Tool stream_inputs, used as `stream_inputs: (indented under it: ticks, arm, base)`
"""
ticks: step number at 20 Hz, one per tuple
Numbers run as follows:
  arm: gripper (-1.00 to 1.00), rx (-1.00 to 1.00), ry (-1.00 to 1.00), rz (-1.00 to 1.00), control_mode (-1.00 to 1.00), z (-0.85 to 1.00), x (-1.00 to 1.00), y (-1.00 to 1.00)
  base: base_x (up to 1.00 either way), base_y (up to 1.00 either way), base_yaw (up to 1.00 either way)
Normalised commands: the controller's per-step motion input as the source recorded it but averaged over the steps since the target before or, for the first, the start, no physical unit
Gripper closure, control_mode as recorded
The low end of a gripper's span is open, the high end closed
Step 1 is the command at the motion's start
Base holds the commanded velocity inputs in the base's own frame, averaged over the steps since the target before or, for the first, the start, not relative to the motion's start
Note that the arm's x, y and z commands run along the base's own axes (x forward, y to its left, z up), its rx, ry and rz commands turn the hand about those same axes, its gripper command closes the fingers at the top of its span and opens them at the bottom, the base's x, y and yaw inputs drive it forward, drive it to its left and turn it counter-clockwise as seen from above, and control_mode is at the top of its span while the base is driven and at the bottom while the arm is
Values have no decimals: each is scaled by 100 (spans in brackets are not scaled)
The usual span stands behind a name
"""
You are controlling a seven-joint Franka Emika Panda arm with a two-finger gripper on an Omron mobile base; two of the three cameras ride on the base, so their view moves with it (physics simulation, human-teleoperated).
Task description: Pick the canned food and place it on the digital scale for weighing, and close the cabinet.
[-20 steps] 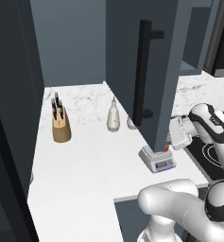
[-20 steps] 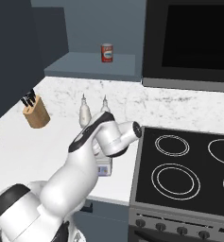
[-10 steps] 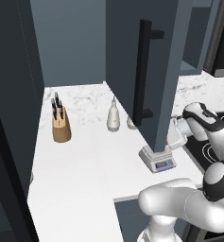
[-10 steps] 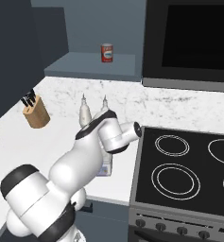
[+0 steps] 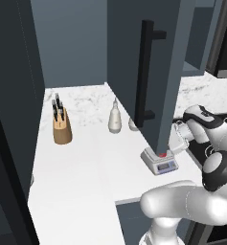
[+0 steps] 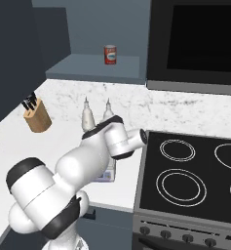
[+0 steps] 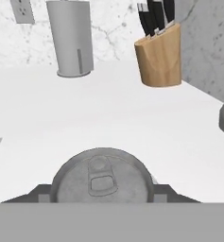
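Note:
The canned food (image 7: 103,176) shows its silvery pull-tab top between my gripper's (image 7: 103,190) dark fingers, which sit against its two sides. In the left base view my gripper (image 5: 176,142) is low over the digital scale (image 5: 161,165), and a bit of red label (image 5: 162,155) rests on the platform, half hidden by the door's edge. The cabinet door (image 5: 170,72) with its black bar handle (image 5: 146,72) stands swung open over the counter. Another red-labelled can (image 6: 110,54) stands on the open cabinet's shelf (image 6: 87,68).
A wooden knife block (image 5: 62,128) stands at the back left and two white bottles (image 6: 87,115) sit by the wall. The stove (image 6: 195,171) lies right of the scale, under the microwave (image 6: 200,39). A grey cylinder (image 7: 71,38) stands by the wall.
My hand has come down and a little left, settling low over the scale with the can. The can on the shelf and the door have not moved.

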Motion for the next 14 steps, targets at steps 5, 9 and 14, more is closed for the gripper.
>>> stream_inputs:
  ticks: [5, 9, 14]
  arm:
    - [100, 0, 0, 0, -100, -8, 6, 0]
    - [100, 0, 0, 1, -100, -1, 23, 0]
    - [100, 0, 0, 0, -100, -3, 32, 0]
  base:
    - [0, 0, 0]
    - [0, 0, 0]
    - [0, 0, 0]
